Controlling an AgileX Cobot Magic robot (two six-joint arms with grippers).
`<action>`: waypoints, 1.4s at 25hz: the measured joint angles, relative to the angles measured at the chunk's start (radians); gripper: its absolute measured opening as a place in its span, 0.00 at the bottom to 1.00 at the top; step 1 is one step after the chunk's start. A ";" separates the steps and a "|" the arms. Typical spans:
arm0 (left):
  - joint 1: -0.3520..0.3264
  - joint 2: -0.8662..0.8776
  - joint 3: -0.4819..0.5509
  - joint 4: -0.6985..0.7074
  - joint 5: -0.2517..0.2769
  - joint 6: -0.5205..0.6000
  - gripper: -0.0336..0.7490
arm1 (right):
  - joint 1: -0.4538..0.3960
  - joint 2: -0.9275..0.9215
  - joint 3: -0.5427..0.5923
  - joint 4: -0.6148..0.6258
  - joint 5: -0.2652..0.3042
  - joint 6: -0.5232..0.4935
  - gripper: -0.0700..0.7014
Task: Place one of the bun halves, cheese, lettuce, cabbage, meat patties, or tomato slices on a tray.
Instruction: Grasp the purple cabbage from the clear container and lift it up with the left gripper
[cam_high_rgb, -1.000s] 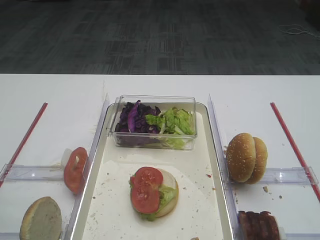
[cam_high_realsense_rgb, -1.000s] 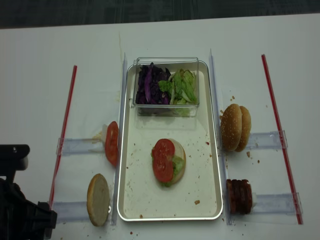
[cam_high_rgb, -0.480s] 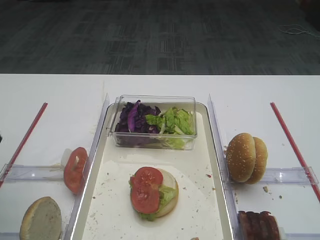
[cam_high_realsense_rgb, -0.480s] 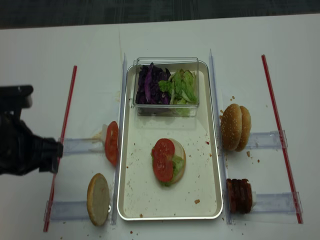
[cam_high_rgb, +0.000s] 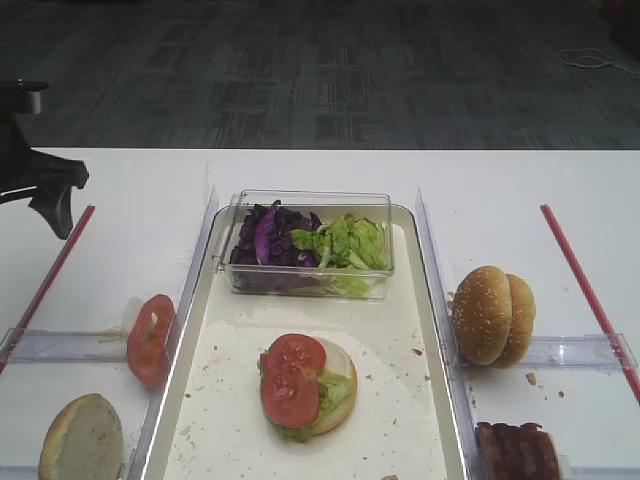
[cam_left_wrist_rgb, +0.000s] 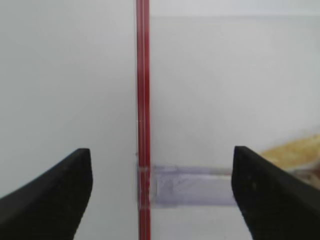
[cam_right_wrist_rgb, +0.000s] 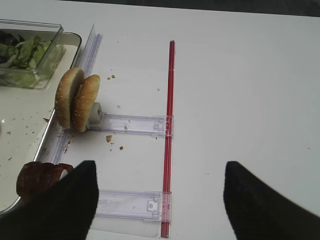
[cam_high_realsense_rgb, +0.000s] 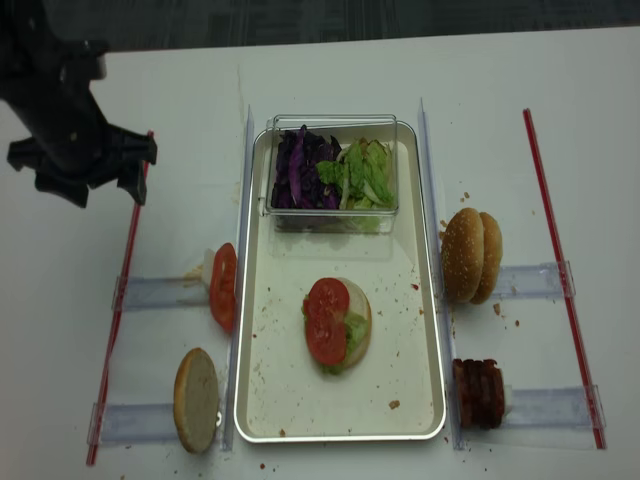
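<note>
White tabletop (cam_high_realsense_rgb: 330, 80) above dark carpeted floor.

Large cream-white rectangular tray (cam_high_realsense_rgb: 262, 395) holds stack: pale bun base, ruffled light green lettuce (cam_high_realsense_rgb: 356, 330), two round red tomato slices (cam_high_realsense_rgb: 326, 320) on top. Judged partly built.

Not yet added: dark purple cabbage (cam_high_realsense_rgb: 300, 168), in clear plastic tub (cam_high_realsense_rgb: 332, 215) at tray's far end; dark reddish-brown meat patties (cam_high_realsense_rgb: 478, 392) and sesame bun halves (cam_high_realsense_rgb: 470, 255) right of tray.

Left tool (cam_high_realsense_rgb: 92, 182) wide open, empty, above red strip (cam_high_realsense_rgb: 122, 290), well apart from tub. Right tool (cam_right_wrist_rgb: 157, 200) open, empty.
</note>
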 joint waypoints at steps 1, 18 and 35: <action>0.000 0.031 -0.047 0.000 0.009 0.002 0.76 | 0.000 0.000 0.000 0.000 0.000 0.000 0.81; -0.088 0.218 -0.329 -0.055 0.084 0.049 0.76 | 0.000 0.000 0.000 0.000 0.000 0.000 0.81; -0.473 0.240 -0.402 -0.084 -0.024 0.016 0.75 | 0.000 0.000 0.000 0.000 0.000 0.000 0.81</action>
